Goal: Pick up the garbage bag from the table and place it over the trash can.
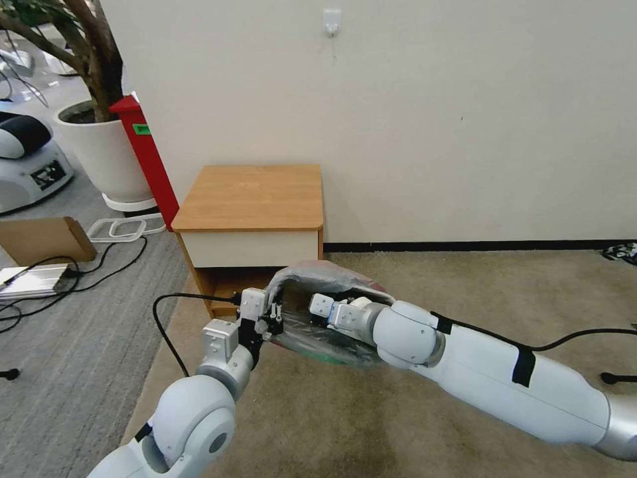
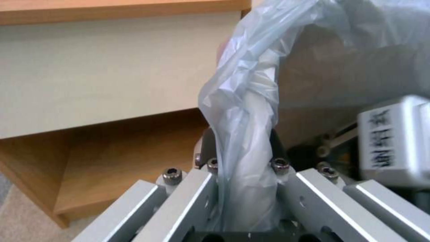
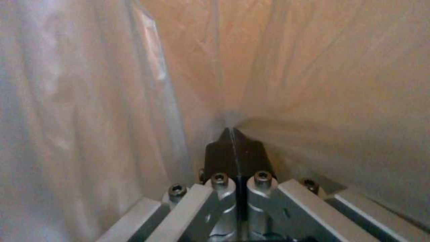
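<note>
1. Step in hand: the bag [image 1: 318,312] is off the table [image 1: 252,199] and held in the air between both grippers, low in front of the table's shelf opening, above the carpet [image 1: 371,425]. Judged stage: pick-up done, placement over the bin not yet done.
2. Left gripper [image 1: 273,321]: clenched on a gathered fold of the bag. In the left wrist view the plastic [image 2: 244,134] runs straight up between the fingers.
3. Right gripper [image 3: 233,141]: its fingers meet tip to tip, inside the bag, with film [image 3: 313,84] draped on all sides. A pucker at the tips suggests a pinch of plastic, but this cannot be confirmed.
4. Arm pose: the left arm [image 1: 192,411] rises from below, wrist pointing toward the table. The right arm [image 1: 504,378] reaches in from the right, nearly level, its wrist entering the bag mouth.
5. Next move, as a judgement: open both grippers and let go of the bag.
6. Risk: thin film may slip or tear under opposing pull.
</note>
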Controlling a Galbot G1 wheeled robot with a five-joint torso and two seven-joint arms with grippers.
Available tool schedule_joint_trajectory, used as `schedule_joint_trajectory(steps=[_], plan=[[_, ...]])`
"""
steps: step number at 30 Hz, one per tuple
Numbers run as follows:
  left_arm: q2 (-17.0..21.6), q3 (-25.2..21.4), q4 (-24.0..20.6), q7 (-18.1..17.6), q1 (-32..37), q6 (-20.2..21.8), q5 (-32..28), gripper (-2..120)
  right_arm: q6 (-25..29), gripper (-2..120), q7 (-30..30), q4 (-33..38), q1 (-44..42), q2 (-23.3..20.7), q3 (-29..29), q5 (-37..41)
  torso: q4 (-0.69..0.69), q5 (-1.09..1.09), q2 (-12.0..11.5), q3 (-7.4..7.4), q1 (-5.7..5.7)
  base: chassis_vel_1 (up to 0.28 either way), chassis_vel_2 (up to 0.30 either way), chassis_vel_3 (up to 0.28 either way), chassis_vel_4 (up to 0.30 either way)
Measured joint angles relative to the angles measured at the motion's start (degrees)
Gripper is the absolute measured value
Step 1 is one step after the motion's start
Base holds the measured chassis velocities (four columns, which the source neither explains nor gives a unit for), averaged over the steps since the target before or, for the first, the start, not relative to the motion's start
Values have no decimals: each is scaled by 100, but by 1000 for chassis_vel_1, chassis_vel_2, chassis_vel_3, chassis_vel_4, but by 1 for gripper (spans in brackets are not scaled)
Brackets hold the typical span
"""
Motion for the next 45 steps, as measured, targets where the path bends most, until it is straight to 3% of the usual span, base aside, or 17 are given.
schedule_joint_trajectory(steps=[31,40,45], plan=[[-14,-32,-221,-53,15,170,-44,3,3,0,-24,-517,-42,186,-122,-497,0,0,0,0,0,0,0,0,0],[-41,-32,-194,-62,36,179,-58,3,2,0,-25,-419,-115,141,-74,-477,0,1,0,0,0,0,0,0,0],[-79,-117,42,-78,30,164,-144,3,2,0,-9,-98,-123,-18,23,-113,0,0,0,0,0,0,0,0,0]])
